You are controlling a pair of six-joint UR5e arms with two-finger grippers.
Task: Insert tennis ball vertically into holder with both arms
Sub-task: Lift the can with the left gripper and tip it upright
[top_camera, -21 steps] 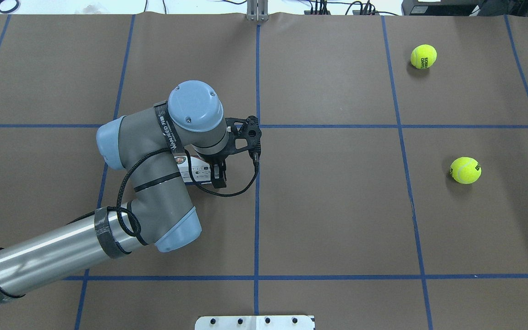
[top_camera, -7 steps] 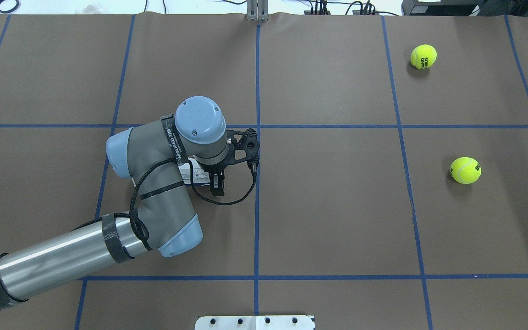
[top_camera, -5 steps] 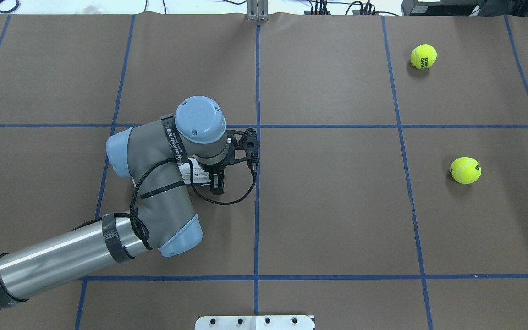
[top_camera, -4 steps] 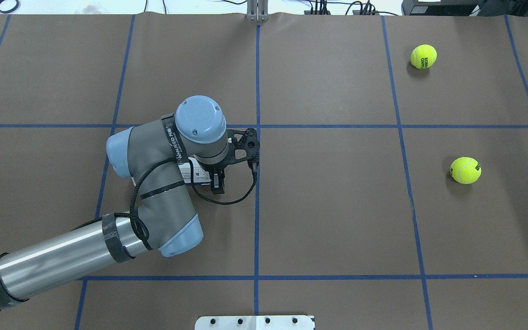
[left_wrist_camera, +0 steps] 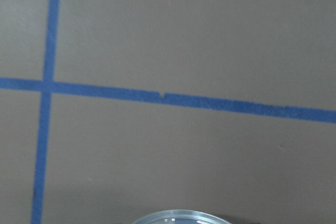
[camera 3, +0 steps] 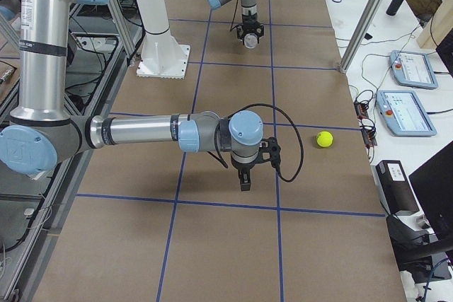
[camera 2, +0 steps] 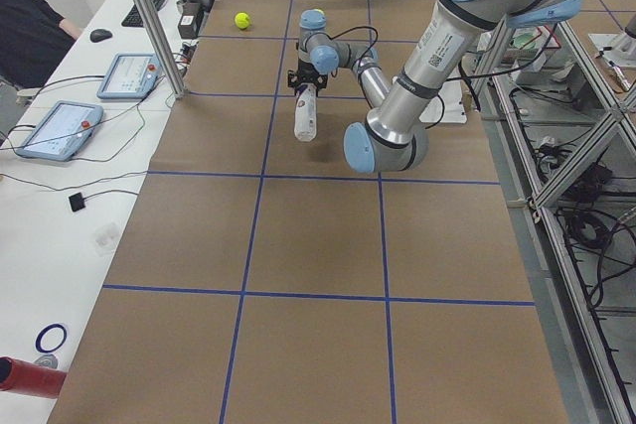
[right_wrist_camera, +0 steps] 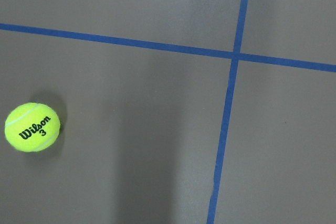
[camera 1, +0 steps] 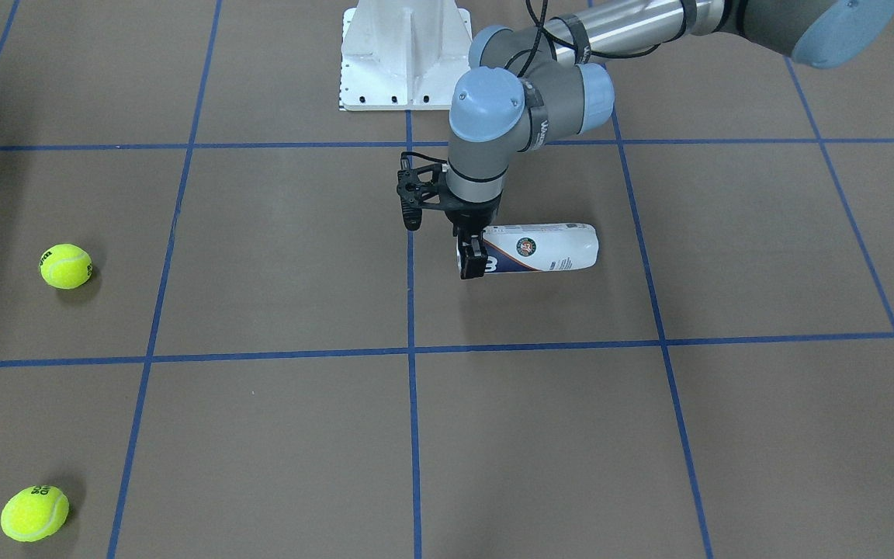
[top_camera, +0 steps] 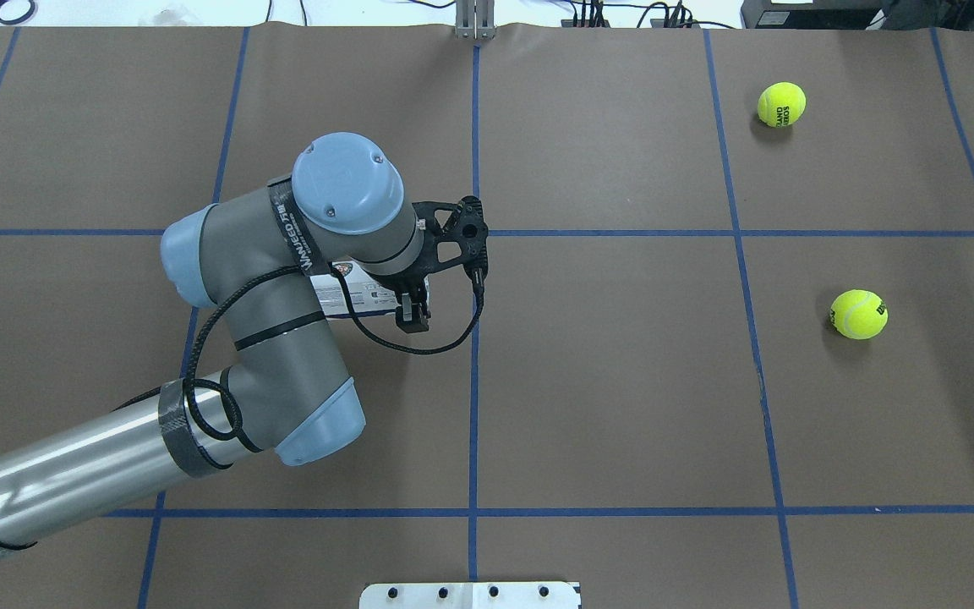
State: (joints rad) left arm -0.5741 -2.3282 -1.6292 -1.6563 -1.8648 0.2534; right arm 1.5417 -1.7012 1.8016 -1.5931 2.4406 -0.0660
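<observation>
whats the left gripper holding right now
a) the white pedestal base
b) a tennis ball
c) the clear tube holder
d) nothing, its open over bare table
C: the left gripper is closed on one end of the holder, which lies roughly horizontal.

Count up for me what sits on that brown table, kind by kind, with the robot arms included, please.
Yellow-green felt tennis balls: 2
Clear plastic tube with white and navy label: 1
Silver-grey robot arms with light-blue joint caps: 2
White metal pedestal base: 1
Total: 6
</observation>
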